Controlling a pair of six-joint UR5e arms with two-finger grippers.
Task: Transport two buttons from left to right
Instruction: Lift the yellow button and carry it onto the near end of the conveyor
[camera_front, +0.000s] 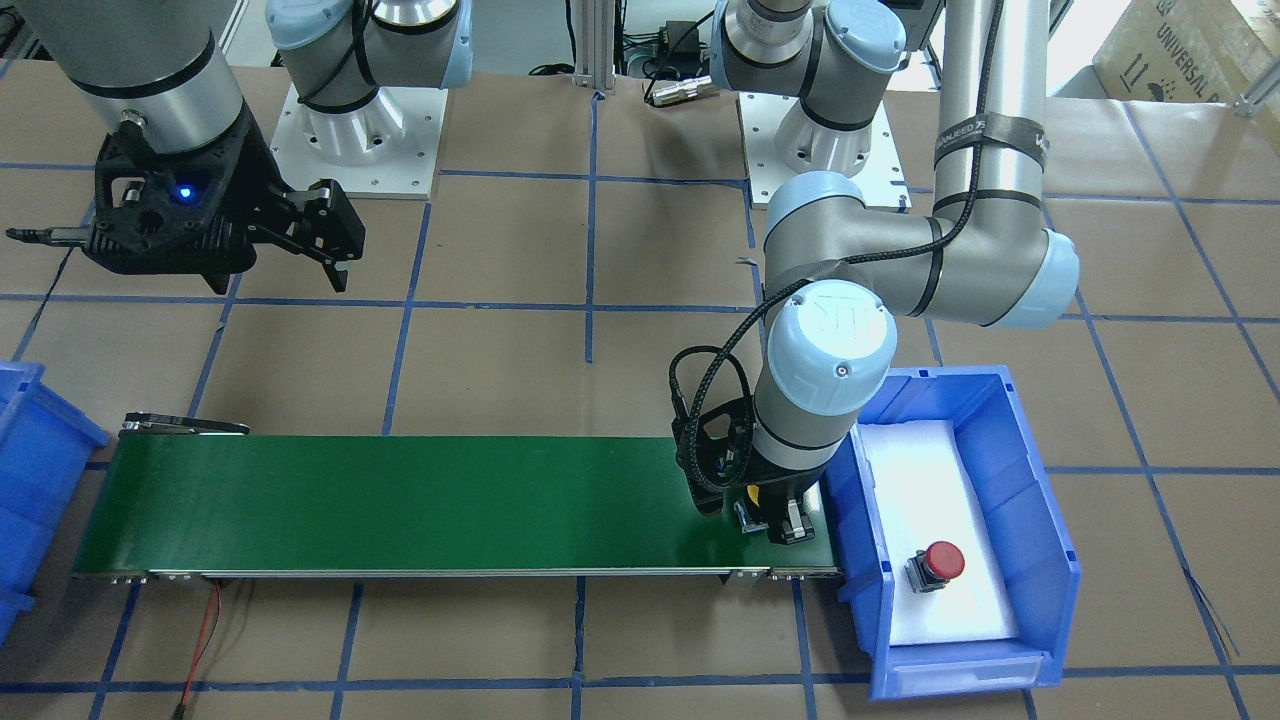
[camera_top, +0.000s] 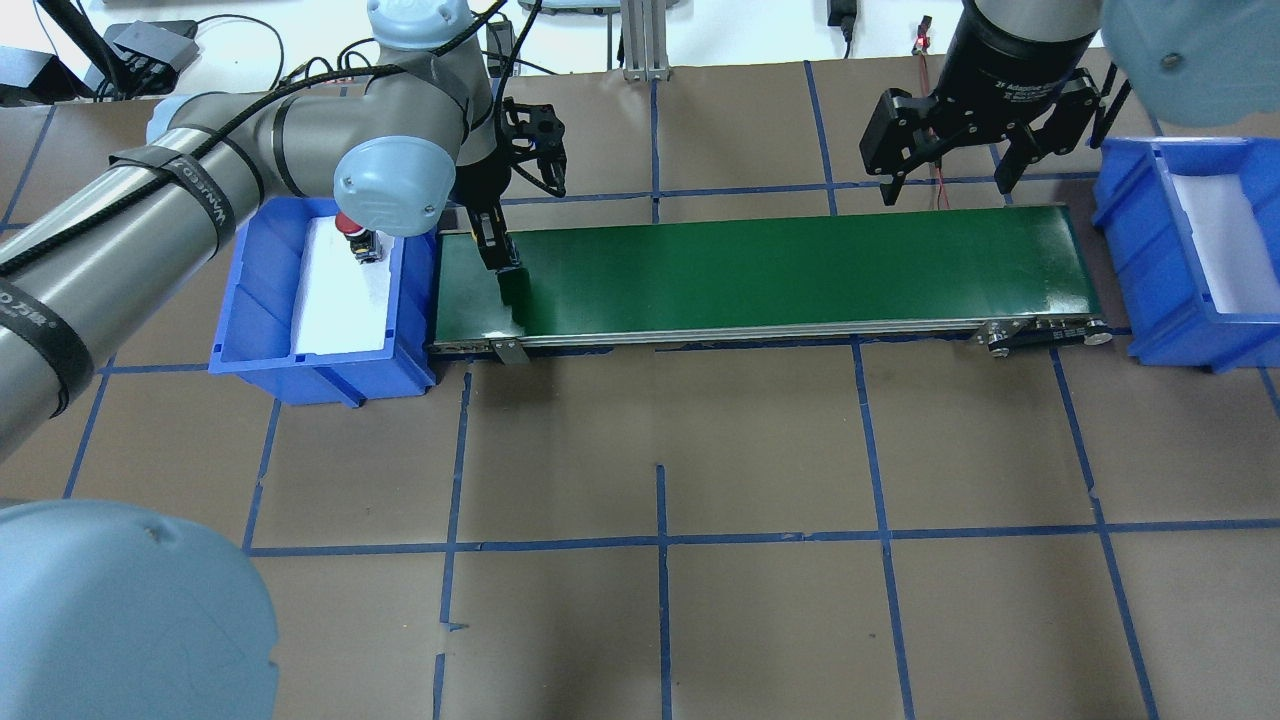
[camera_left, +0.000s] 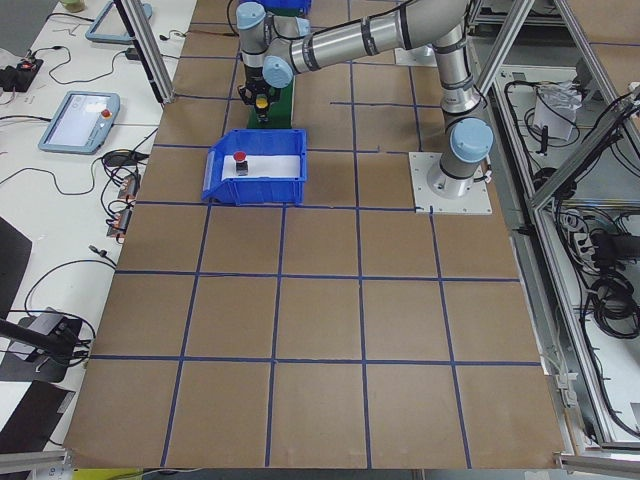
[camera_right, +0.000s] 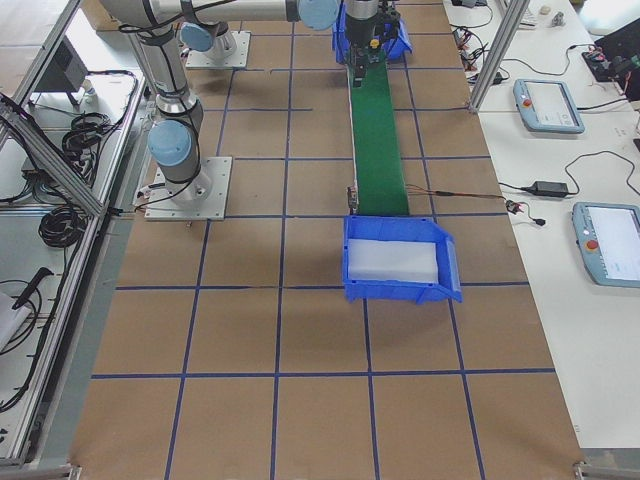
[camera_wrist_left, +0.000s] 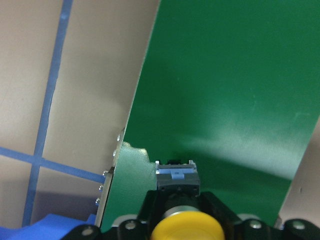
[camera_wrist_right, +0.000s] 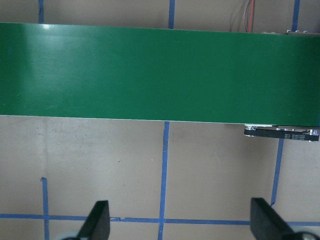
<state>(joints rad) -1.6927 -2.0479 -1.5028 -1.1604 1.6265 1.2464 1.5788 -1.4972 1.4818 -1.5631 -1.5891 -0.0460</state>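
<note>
The yellow-capped button (camera_wrist_left: 187, 230) is clamped by its dark body between the fingers of my left gripper (camera_front: 775, 520), low over the left end of the green conveyor belt (camera_top: 780, 280). Whether it touches the belt I cannot tell. In the front view only a sliver of the yellow cap (camera_front: 752, 492) shows under the wrist. The red-capped button (camera_front: 940, 562) stands upright on the white liner of the left blue bin (camera_front: 1030, 480), beside that belt end. My right gripper (camera_top: 948, 185) hangs open and empty behind the belt's right end.
A second blue bin (camera_top: 1150, 250) with a white liner stands just past the belt's right end. Red and black wires (camera_front: 205, 630) trail from the belt's right end. Brown table with blue tape grid lies all around.
</note>
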